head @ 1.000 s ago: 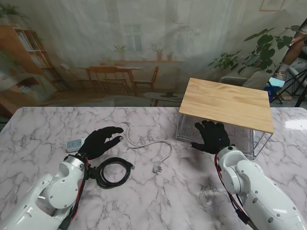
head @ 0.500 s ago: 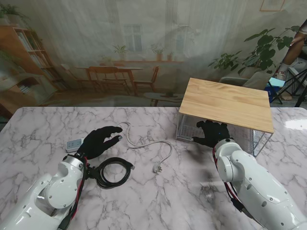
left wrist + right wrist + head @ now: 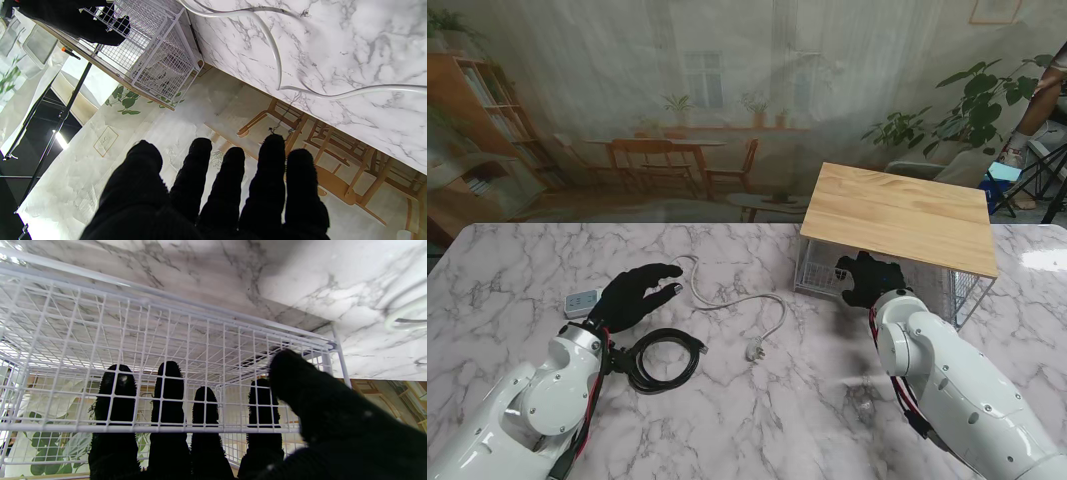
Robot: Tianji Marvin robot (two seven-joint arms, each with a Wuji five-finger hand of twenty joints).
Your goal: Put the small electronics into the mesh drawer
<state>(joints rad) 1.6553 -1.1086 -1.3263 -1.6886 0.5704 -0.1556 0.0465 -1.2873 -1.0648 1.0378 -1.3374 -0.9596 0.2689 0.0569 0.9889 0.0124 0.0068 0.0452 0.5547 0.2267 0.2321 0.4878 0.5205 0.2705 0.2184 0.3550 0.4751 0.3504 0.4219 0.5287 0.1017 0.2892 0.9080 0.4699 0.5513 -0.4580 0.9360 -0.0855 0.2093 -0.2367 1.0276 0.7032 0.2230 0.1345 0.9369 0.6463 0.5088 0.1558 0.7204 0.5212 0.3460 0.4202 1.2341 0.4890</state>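
The mesh drawer [image 3: 877, 275] sits on the right half of the marble bench [image 3: 757, 410], a white wire basket tucked under a pale wooden top [image 3: 897, 215]. The right hand [image 3: 867, 282] is at its near front face: in the right wrist view four fingers [image 3: 115, 396] reach through behind the front mesh panel while the thumb stays on the outer side, so the hand looks hooked over the drawer's front wire rim, though how firmly it presses is hard to judge through the grid. The drawer's inside, as far as the mesh lets it be seen, shows only the marble beneath.

The small electronics lie on the left half of the bench, well apart from the drawer. A white cable [image 3: 737, 300] snakes from near the left hand toward the middle, ending in a plug [image 3: 752, 352] nearer to me. A black coiled cable [image 3: 662, 358] lies beside the left wrist, and a small white power adapter [image 3: 582, 302] rests just left of the left hand [image 3: 632, 295].

That hand hovers with fingers extended and slightly apart, holding nothing; the left wrist view shows all five fingertips [image 3: 273, 150] free.
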